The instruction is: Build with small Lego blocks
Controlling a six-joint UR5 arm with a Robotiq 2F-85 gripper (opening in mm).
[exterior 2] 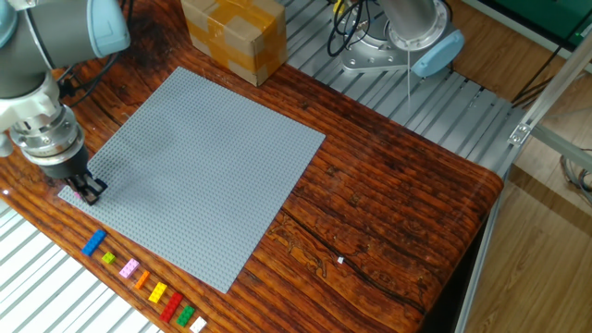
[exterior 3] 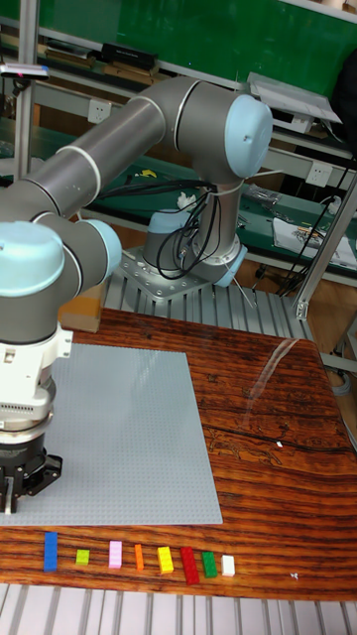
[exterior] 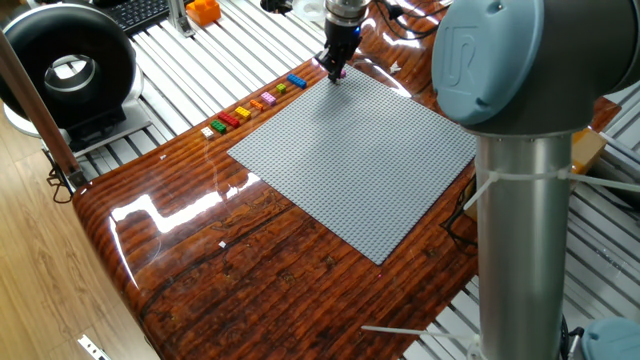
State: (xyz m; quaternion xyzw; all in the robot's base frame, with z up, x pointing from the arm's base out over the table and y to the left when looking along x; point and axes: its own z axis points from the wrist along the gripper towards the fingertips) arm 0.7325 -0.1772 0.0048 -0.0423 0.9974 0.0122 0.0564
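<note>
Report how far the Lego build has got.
Done: a pink brick sits on the grey baseplate.
In hand: the gripper sits at the baseplate's corner with the pink brick beside its fingers, not held.
Left: a row of eight bricks beside the baseplate, running from blue to white, waits untouched.

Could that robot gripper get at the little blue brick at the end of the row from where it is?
Probably yes. The gripper sits at the baseplate corner just beside the blue brick, which lies alone on bare table with nothing above or around it.
</note>
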